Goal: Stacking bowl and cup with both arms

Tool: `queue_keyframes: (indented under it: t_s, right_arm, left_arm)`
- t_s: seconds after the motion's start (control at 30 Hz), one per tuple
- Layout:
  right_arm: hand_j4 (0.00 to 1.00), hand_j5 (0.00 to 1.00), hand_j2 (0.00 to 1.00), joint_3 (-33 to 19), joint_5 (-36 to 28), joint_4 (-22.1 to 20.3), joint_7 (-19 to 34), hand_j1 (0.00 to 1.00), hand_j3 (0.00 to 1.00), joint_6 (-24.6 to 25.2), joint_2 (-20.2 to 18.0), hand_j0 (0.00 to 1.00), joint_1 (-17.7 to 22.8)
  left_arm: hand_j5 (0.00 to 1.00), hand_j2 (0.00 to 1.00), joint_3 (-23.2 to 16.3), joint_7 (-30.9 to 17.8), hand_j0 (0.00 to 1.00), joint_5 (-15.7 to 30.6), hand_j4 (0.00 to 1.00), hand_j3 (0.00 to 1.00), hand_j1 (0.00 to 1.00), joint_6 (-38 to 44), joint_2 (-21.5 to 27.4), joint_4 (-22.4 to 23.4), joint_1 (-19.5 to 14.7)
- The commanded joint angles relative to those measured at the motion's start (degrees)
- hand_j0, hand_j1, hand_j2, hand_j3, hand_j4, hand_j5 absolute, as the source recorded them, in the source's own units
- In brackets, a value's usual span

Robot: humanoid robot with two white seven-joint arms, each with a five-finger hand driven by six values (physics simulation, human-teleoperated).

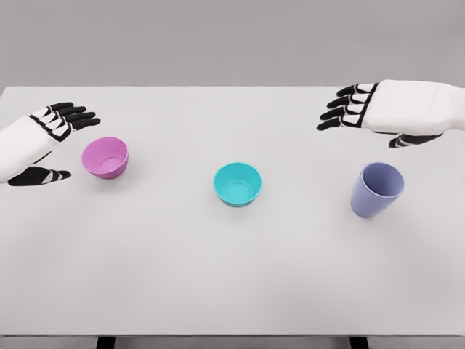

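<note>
A pink bowl (105,157) stands upright on the left of the white table (232,276). At the middle sits a teal bowl (237,183), also upright. A lavender cup (376,189) stands on the right. My left hand (62,142) hovers just left of the pink bowl, fingers spread and thumb low, holding nothing. Beyond the lavender cup and above it, my right hand (363,116) floats with its fingers extended toward the left, also empty.
The table's far edge (232,87) runs across the upper part of the view against a grey backdrop. Its front edge (232,336) lies near the bottom of the picture.
</note>
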Motion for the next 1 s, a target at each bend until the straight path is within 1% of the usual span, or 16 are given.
queue_keyframes:
  t_s: [0.0, 0.07, 0.23, 0.3, 0.37, 0.43, 0.47, 0.5, 0.53, 0.57, 0.63, 0.67, 0.7, 0.8, 0.87, 0.97]
  right_arm:
    - [1.0, 1.0, 1.0, -1.2, -0.3, 0.0, 0.0, 1.0, 1.0, 0.2, -0.1, 1.0, 0.0]
    - [1.0, 1.0, 1.0, -2.7, -0.4, 0.1, 0.0, 1.0, 1.0, 0.2, 0.7, 1.0, 0.5]
    - [1.0, 1.0, 1.0, -6.6, -0.7, 0.0, 0.0, 1.0, 1.0, 0.2, 0.1, 1.0, 1.1]
    - [1.0, 1.0, 1.0, -7.3, -0.8, 0.1, 0.0, 1.0, 1.0, 0.2, 0.0, 1.0, 2.4]
    - [1.0, 1.0, 1.0, -7.2, -1.0, 0.1, 0.0, 1.0, 1.0, 0.2, -0.2, 1.0, 2.4]
    - [1.0, 1.0, 1.0, -7.8, -0.9, 0.5, 0.0, 1.0, 1.0, 0.2, 0.8, 1.0, 1.7]
    - [1.0, 1.0, 1.0, -7.8, -0.9, 0.6, 0.0, 1.0, 1.0, 0.2, 0.5, 1.0, 1.9]
    - [1.0, 1.0, 1.0, -7.9, -0.9, 0.6, 0.0, 1.0, 1.0, 0.2, 0.7, 1.0, 2.2]
    - [1.0, 1.0, 1.0, -7.7, -0.9, 0.7, 0.0, 1.0, 1.0, 0.2, 1.6, 1.0, 2.7]
    - [1.0, 1.0, 1.0, -7.8, -0.9, 0.9, 0.0, 1.0, 1.0, 0.2, 2.3, 1.0, 4.0]
    - [1.0, 1.0, 1.0, -8.1, -0.8, 2.1, 0.0, 1.0, 1.0, 0.2, 4.5, 1.0, 7.2]
    - [1.0, 1.0, 1.0, -8.1, -0.9, 3.7, 0.0, 1.0, 1.0, 0.2, 5.1, 1.0, 7.6]
    - [1.0, 1.0, 1.0, -8.1, -0.8, 5.5, 0.0, 1.0, 1.0, 0.2, 5.2, 1.0, 8.3]
    - [1.0, 1.0, 1.0, -8.1, -0.8, 7.4, 0.0, 1.0, 1.0, 0.2, 4.8, 1.0, 7.6]
    - [1.0, 1.0, 1.0, -9.1, -0.7, 7.3, 0.0, 1.0, 1.0, 0.2, 5.3, 1.0, 7.4]
    - [1.0, 1.0, 1.0, -9.5, -0.7, 7.4, 0.0, 1.0, 1.0, 0.2, 5.3, 1.0, 7.4]
  left_arm:
    - [1.0, 1.0, 0.0, 0.0, 1.0, 0.3, 1.0, 1.0, 1.0, 0.0, 0.0, 0.0, 0.0]
    - [1.0, 1.0, 0.1, 0.0, 1.0, 0.3, 1.0, 1.0, 1.0, 0.0, 0.0, 0.1, 0.0]
    - [1.0, 1.0, 0.4, -0.1, 1.0, 0.4, 1.0, 1.0, 1.0, 0.0, 0.5, 2.1, -0.4]
    - [1.0, 1.0, 2.6, -1.1, 1.0, 0.3, 1.0, 1.0, 1.0, 0.0, 1.2, 2.2, -1.1]
    - [1.0, 1.0, 3.0, -6.7, 1.0, 1.3, 1.0, 1.0, 1.0, 0.0, 2.6, 2.8, -1.2]
    - [1.0, 1.0, 2.7, -17.4, 1.0, 5.8, 1.0, 1.0, 1.0, 0.0, 3.2, 2.5, -2.9]
    - [1.0, 1.0, 2.4, -25.6, 1.0, 7.9, 1.0, 1.0, 1.0, 0.0, 3.5, 2.1, -3.7]
    - [1.0, 1.0, 1.9, -31.9, 1.0, 9.4, 1.0, 1.0, 1.0, 0.0, 3.5, 1.9, -4.7]
    - [1.0, 1.0, 0.7, -33.8, 1.0, 10.2, 1.0, 1.0, 1.0, 0.0, 3.5, 0.4, -6.4]
    - [1.0, 1.0, 0.0, -33.8, 1.0, 10.8, 1.0, 1.0, 1.0, 0.0, 3.5, -0.3, -7.6]
    - [1.0, 1.0, -5.5, -33.8, 1.0, 11.1, 1.0, 1.0, 1.0, 0.0, 3.6, -0.3, -12.6]
    - [1.0, 1.0, -10.7, -33.8, 1.0, 11.3, 1.0, 1.0, 1.0, 0.0, 3.6, -0.3, -16.9]
    - [1.0, 1.0, -16.1, -33.8, 1.0, 13.0, 1.0, 1.0, 1.0, 2.6, 4.0, 0.0, -21.2]
    - [1.0, 1.0, -27.3, -33.8, 1.0, 19.5, 1.0, 1.0, 1.0, 9.1, 8.2, 0.7, -28.0]
    - [1.0, 1.0, -32.1, -33.8, 1.0, 23.6, 1.0, 1.0, 1.0, 15.1, 9.1, 0.7, -32.0]
    - [1.0, 1.0, -33.7, -33.8, 1.0, 24.1, 1.0, 1.0, 1.0, 22.0, 9.2, 0.5, -34.0]
